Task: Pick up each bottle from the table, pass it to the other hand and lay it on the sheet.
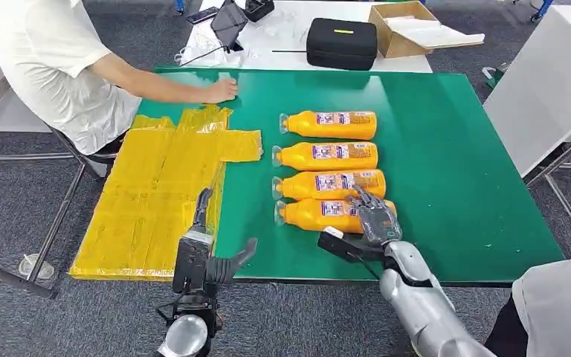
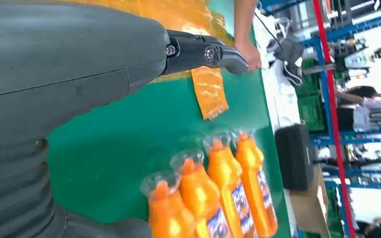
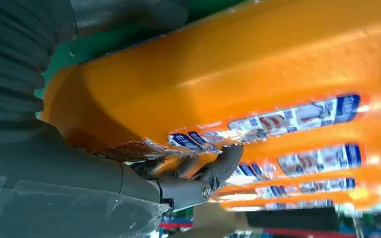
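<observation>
Bottles lie in a row on the green tabletop [image 1: 453,149], long axes crosswise, caps toward the yellow sheet [image 1: 156,193]. From my head view, my right hand [image 1: 375,218] drapes over the nearest bottle [image 1: 312,214]; my left hand [image 1: 212,253] hovers empty, fingers apart, beside the sheet. Left wrist: caps point my way. Right wrist: my fingers [image 3: 218,171] curl against the label; I can't tell whether the grip has closed.

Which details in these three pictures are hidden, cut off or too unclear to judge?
- Head view: the dark right hand covers the base of the nearest orange plastic bottle; whether it grips cannot be told.
- Bottle labels: print too small.
- Right wrist view: same bottle cut off by the edges.
- Head view: yellow plastic sheet hangs over the green table; its underside is hidden.
</observation>
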You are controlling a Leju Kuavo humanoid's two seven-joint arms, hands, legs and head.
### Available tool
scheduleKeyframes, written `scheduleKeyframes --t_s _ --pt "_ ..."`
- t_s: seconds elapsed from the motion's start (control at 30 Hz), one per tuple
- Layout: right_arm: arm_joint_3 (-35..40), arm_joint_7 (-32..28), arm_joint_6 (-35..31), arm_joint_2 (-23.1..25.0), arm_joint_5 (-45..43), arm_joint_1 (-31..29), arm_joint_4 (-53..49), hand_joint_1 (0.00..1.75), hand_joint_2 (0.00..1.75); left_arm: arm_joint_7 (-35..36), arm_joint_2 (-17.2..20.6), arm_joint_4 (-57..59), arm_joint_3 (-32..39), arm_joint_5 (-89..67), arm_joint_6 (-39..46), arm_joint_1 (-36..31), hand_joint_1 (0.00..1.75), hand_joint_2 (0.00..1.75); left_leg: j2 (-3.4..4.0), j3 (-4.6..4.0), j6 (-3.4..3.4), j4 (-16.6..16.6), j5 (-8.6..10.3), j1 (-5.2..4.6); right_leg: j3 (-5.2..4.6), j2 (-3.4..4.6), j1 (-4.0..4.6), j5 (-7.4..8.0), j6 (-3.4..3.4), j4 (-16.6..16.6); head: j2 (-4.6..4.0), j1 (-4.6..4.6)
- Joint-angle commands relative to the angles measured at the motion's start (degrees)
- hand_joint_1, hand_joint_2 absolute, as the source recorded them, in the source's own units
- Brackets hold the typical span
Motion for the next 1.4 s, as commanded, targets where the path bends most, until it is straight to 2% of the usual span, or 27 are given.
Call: scheduleKeyframes --t_s 0.03,0.17,0.23,0.27,0.33,0.43,0.47,0.57,0.63,0.67,0.73,0.97,1.03,1.13,1.27,1.4 --pt "4.44 1.07 7.04 -2.42 -0.05 -1.96 11.40 1.75 1.75 0.10 1.11 1.95 -1.61 1.05 -0.81 -2.18 0.00 1.75 -0.22 -0.07 -0.08 0.05 0.25 0.05 0.02 -0.20 0.05 0.13 -0.15 0.00 0.00 0.00" --pt "5.10 1.32 8.26 -2.75 0.10 -2.63 12.05 1.75 1.75 -0.04 1.00 2.27 -1.76 1.19 -0.90 -2.38 0.00 1.75 -0.27 -0.09 -0.08 0.05 0.28 0.07 0.03 -0.25 0.06 0.15 -0.16 -0.01 0.00 0.00" --pt "6.02 0.81 12.48 -3.16 -0.71 -3.93 13.73 1.75 1.75 -0.41 0.74 2.97 -2.12 1.52 -1.13 -2.98 0.00 1.75 -0.26 -0.02 0.00 0.03 0.17 0.06 0.10 -0.24 0.06 0.07 -0.12 -0.04 0.00 -0.04" --pt "7.21 -6.42 16.38 -4.70 -9.29 0.29 10.29 1.75 1.75 -1.62 0.60 4.26 -3.39 2.78 -1.63 -3.79 0.00 1.75 -0.29 0.25 0.00 -0.06 0.05 0.06 0.38 -0.26 0.06 0.02 0.03 -0.14 0.00 -0.04" --pt "6.10 -9.83 16.83 -4.57 -13.43 1.82 8.63 1.75 1.75 -1.84 0.66 4.55 -3.53 3.21 -1.90 -3.91 0.00 1.75 -0.33 0.57 0.04 -0.08 0.10 0.08 0.75 -0.33 0.08 0.01 0.04 -0.27 0.00 -0.06" --pt "5.85 -10.40 16.75 -4.44 -14.45 2.35 7.88 1.75 1.75 -1.95 0.68 4.71 -3.55 3.35 -1.95 -3.91 0.00 1.75 -0.50 0.83 0.06 -0.18 0.23 0.12 1.14 -0.48 0.12 0.02 0.06 -0.51 0.00 -0.06" --pt "3.91 -13.89 17.44 -3.84 -18.33 3.42 6.22 1.75 1.75 -2.07 0.68 4.67 -3.47 4.06 -2.48 -3.85 0.00 1.75 -0.36 1.16 0.10 -0.09 0.07 0.10 1.43 -0.34 0.10 -0.04 0.10 -0.45 0.00 -0.06" --pt "1.63 -19.93 15.03 -2.02 -24.47 6.98 -1.80 1.75 1.75 -2.30 0.90 3.99 -2.66 8.02 -5.04 -3.00 0.00 1.75 -0.29 1.32 0.09 -0.14 -0.14 0.13 1.57 -0.27 0.14 -0.01 0.09 -0.51 0.00 -0.06" --pt "2.24 -18.68 15.02 -1.69 -24.79 7.72 -4.31 1.75 1.75 -2.43 1.23 3.79 -2.81 8.52 -5.44 -2.93 0.00 1.75 0.09 1.65 0.03 -0.04 -0.39 0.12 1.79 0.06 0.17 -0.13 0.13 -0.40 0.00 -0.04" --pt "2.24 -18.68 15.02 -1.69 -24.79 7.72 -4.31 1.75 1.75 -2.43 1.23 3.79 -2.81 8.52 -5.44 -2.93 0.00 1.75 0.12 1.49 0.01 -0.09 -0.36 0.15 1.65 0.06 0.23 -0.08 0.04 -0.45 0.00 0.00" --pt "2.21 -18.68 15.02 -1.81 -24.79 7.68 -4.34 1.75 1.75 -2.43 1.23 3.78 -2.81 8.53 -5.44 -2.94 0.00 1.75 0.32 1.63 0.03 -0.06 -0.49 0.11 2.36 0.19 0.19 -0.14 0.08 -0.37 0.00 -0.04" --pt "2.17 -18.70 15.01 -2.03 -24.78 7.73 -4.33 1.75 1.75 -2.43 1.20 3.76 -2.82 8.54 -5.45 -2.96 0.00 1.75 0.38 1.49 0.03 -0.04 -0.47 0.22 2.11 0.26 0.27 -0.16 0.08 -0.36 0.00 -0.04" --pt "2.17 -18.70 15.01 -2.03 -24.78 7.73 -4.33 1.75 1.75 -2.43 1.20 3.76 -2.82 8.54 -5.45 -2.96 0.00 1.75 0.24 1.19 0.03 -0.08 -0.34 0.25 1.86 0.14 0.29 -0.06 0.01 -0.42 0.00 -0.02" --pt "2.17 -18.70 15.01 -2.03 -24.78 7.73 -4.33 1.75 1.75 -2.43 1.20 3.76 -2.82 8.54 -5.45 -2.96 0.00 1.75 0.40 1.46 0.04 -0.04 -0.48 0.25 2.07 0.27 0.24 -0.17 0.08 -0.36 0.00 -0.06" --pt "-2.44 -22.15 8.81 1.93 -30.02 11.82 -14.25 1.75 1.75 -4.14 1.39 1.96 -1.39 12.28 -4.20 -1.05 0.00 1.75 0.33 1.29 0.01 -0.10 -0.42 0.26 1.95 0.22 0.26 -0.13 0.03 -0.41 0.00 -0.04" --pt "-4.84 -22.29 3.01 4.73 -32.53 14.15 -20.05 1.75 1.75 -4.40 2.19 -0.79 -1.17 18.98 -8.79 1.06 0.00 1.75 0.43 1.04 -0.03 -0.07 -0.44 0.25 1.75 0.34 0.25 -0.16 -0.01 -0.31 0.00 -0.06"
